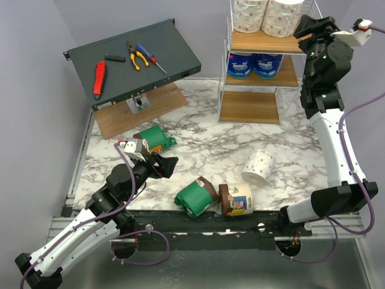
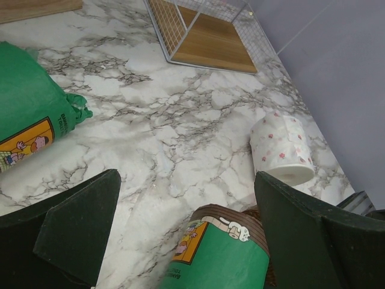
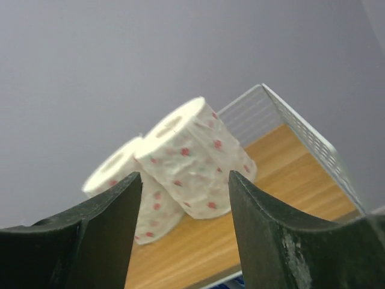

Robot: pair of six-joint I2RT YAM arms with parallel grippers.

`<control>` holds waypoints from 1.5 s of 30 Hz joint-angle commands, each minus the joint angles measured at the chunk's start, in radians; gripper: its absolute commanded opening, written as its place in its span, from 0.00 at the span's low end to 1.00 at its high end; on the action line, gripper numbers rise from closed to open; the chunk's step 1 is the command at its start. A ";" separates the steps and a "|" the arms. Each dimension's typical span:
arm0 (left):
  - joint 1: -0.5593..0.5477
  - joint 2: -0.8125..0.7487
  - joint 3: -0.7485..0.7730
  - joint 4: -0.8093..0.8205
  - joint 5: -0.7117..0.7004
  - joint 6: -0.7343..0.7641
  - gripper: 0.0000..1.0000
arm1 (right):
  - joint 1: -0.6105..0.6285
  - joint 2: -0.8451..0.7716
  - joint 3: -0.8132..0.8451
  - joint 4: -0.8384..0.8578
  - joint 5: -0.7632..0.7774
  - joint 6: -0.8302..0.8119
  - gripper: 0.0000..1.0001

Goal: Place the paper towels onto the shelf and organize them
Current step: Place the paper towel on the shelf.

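As the right end effector (image 3: 184,176) gapes, two rolls (image 3: 194,147) stand beyond — shelved.

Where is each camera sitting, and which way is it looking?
Top external: high up behind the arms, looking down on the marble table and the shelf; left arm and right arm show.
Left wrist: on the left arm, low, looking across the table at the loose speckled roll; its own dark fingers show.
Right wrist: up at the shelf's top tier, facing two speckled rolls; its own fingers show.
Shared: top and left wrist both see the loose speckled roll.
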 commanded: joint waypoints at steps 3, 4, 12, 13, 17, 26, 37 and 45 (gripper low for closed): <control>-0.003 -0.012 0.028 -0.010 0.014 0.021 0.98 | -0.079 0.057 0.126 -0.149 -0.175 0.158 0.45; -0.003 -0.013 0.027 -0.009 0.014 0.021 0.98 | -0.088 0.073 0.142 -0.150 -0.198 0.168 0.42; -0.003 -0.022 0.028 -0.017 0.001 0.030 0.98 | -0.093 0.204 0.205 -0.187 -0.238 0.183 0.35; -0.003 -0.021 0.028 -0.017 -0.001 0.030 0.98 | -0.093 0.217 0.205 -0.176 -0.244 0.184 0.35; -0.003 -0.012 0.035 -0.016 -0.008 0.032 0.98 | -0.093 0.249 0.204 -0.125 -0.252 0.192 0.34; -0.003 0.003 0.033 -0.009 -0.023 0.017 0.98 | -0.092 0.269 0.122 0.039 -0.212 0.159 0.35; -0.003 0.032 0.035 -0.002 -0.024 0.004 0.98 | -0.093 0.344 0.175 0.044 -0.201 0.120 0.36; -0.003 0.056 0.041 0.001 -0.027 0.000 0.98 | -0.092 0.383 0.200 0.013 -0.177 0.109 0.39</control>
